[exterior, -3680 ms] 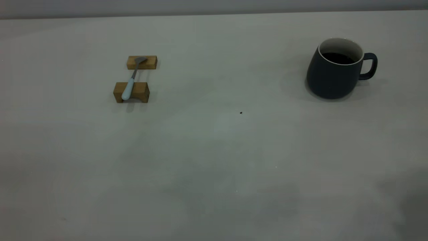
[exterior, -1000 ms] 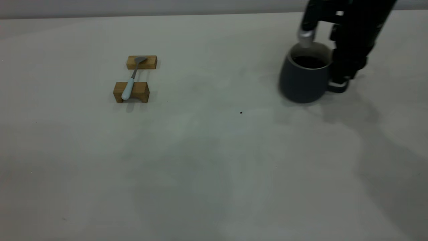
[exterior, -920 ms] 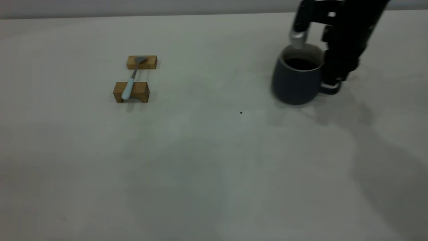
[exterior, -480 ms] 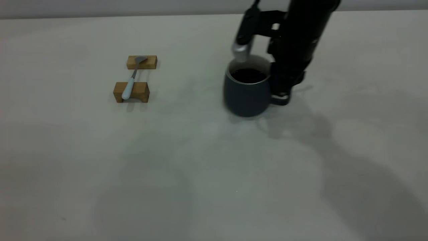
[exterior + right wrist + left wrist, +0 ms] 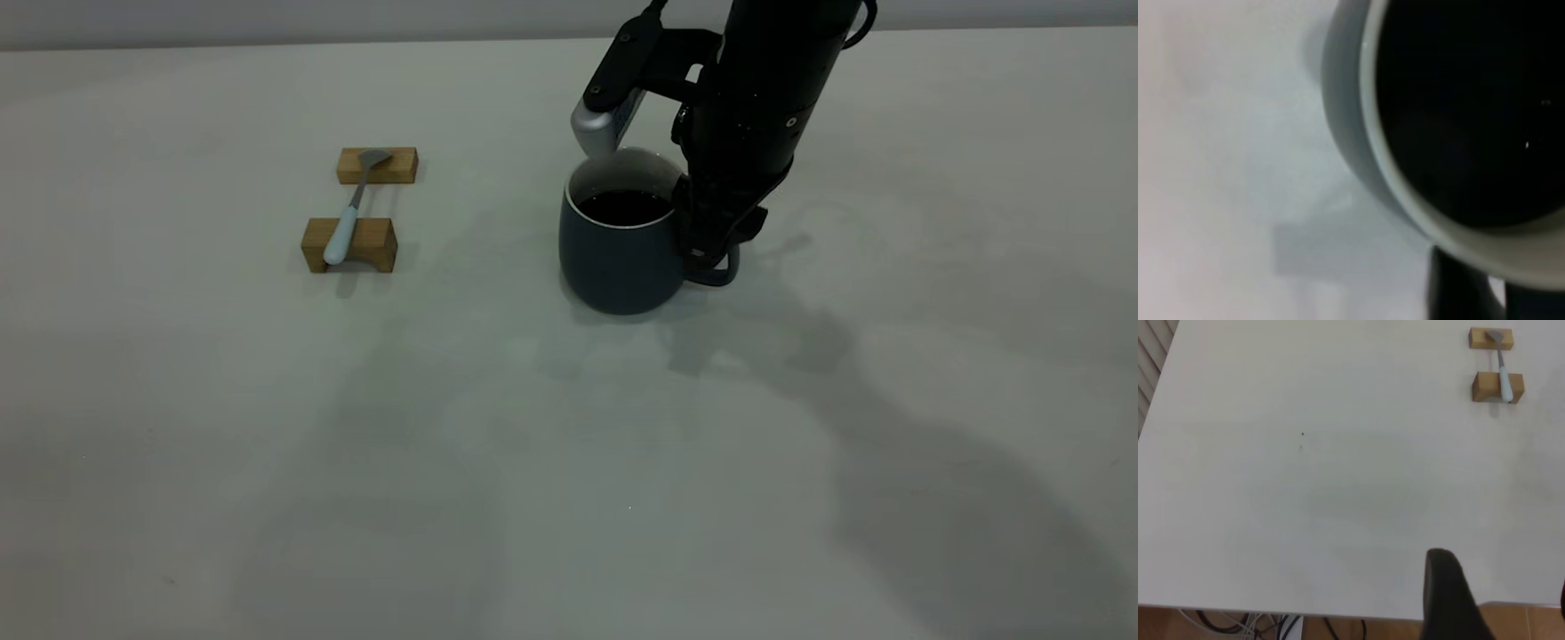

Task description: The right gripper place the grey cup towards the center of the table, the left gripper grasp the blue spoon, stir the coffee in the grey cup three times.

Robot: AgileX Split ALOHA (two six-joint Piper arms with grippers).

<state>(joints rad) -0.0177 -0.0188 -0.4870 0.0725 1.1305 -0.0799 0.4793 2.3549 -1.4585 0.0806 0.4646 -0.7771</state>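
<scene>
Worktop, pale grey-white and smooth, is seen from an outside camera facing the rig. Near its centre stands the grey cup, upright, with dark coffee filling its white inside. The right gripper reaches down from above on the cup's handle side, and its jaws are opening around the handle, most of which is hidden behind the black fingers. A silver-grey cylindrical part of that arm hangs just above the cup's far rim. In the right wrist view the cup's rim and the black liquid fill most of the picture. Well apart from the cup, towards the left arm's side, the blue spoon lies across two wooden blocks, its pale handle on the nearer block and its metal bowl on the farther one. The left gripper is seen only in its own wrist view, as one dark finger far from the spoon; its jaws are open.
</scene>
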